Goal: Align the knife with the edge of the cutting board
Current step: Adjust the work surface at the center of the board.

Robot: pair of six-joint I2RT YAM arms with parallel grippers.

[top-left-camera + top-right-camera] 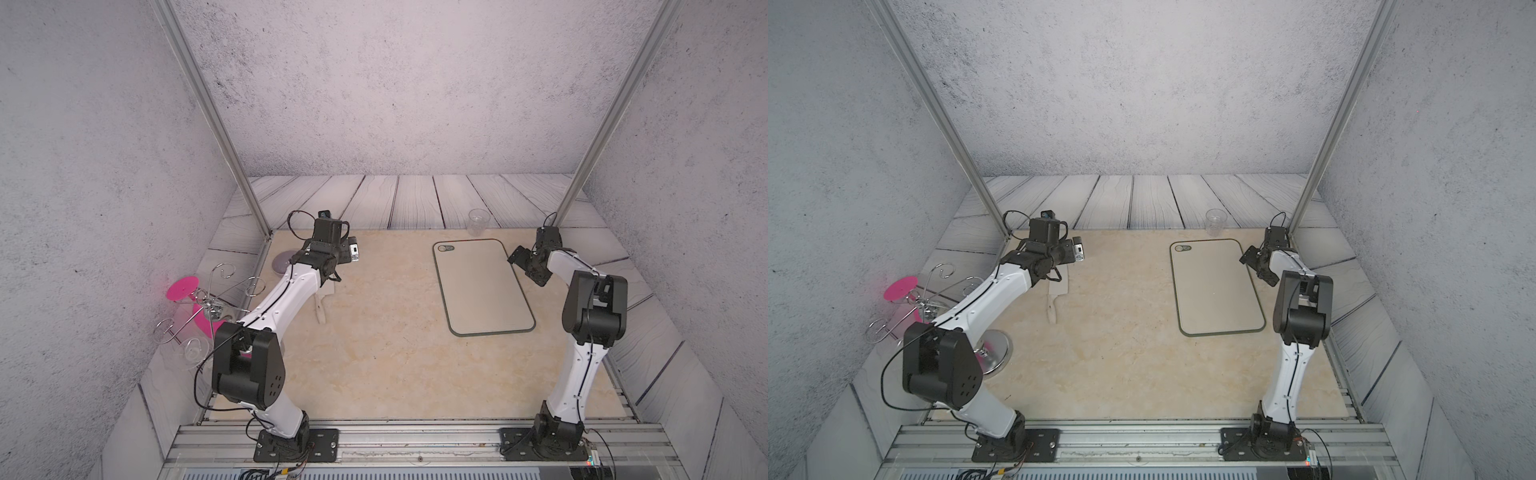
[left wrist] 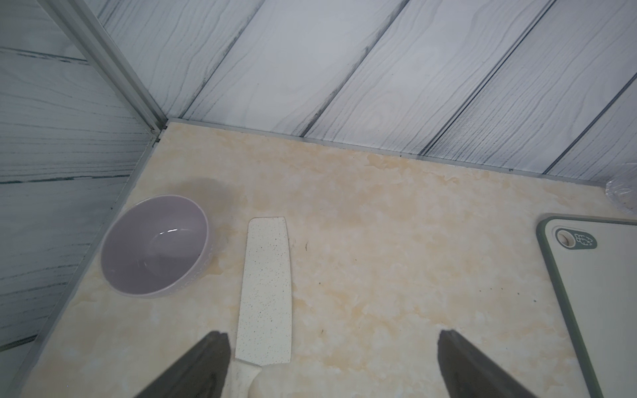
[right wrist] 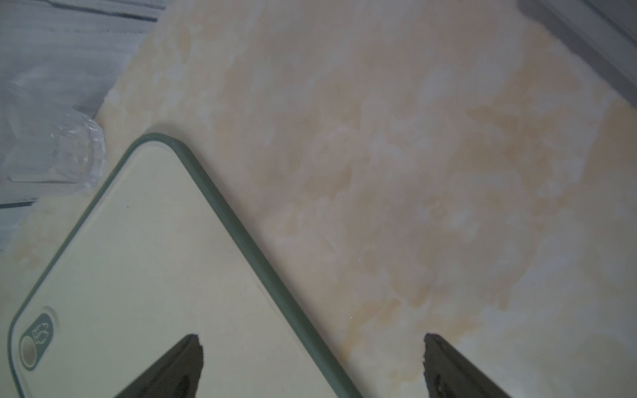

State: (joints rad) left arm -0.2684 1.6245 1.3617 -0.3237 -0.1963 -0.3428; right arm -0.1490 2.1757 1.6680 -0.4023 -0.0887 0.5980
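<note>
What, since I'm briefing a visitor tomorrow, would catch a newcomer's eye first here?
The large green-rimmed cutting board lies flat toward the right. A bright pink disc glows at the far left by a wire rack. In the left wrist view, the speckled white knife lies beside a lilac bowl, close to the open left claw.

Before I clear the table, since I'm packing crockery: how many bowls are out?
1. The lilac bowl sits in the far left corner of the table, beside the knife but not touching it. The left arm may hide another.
</note>
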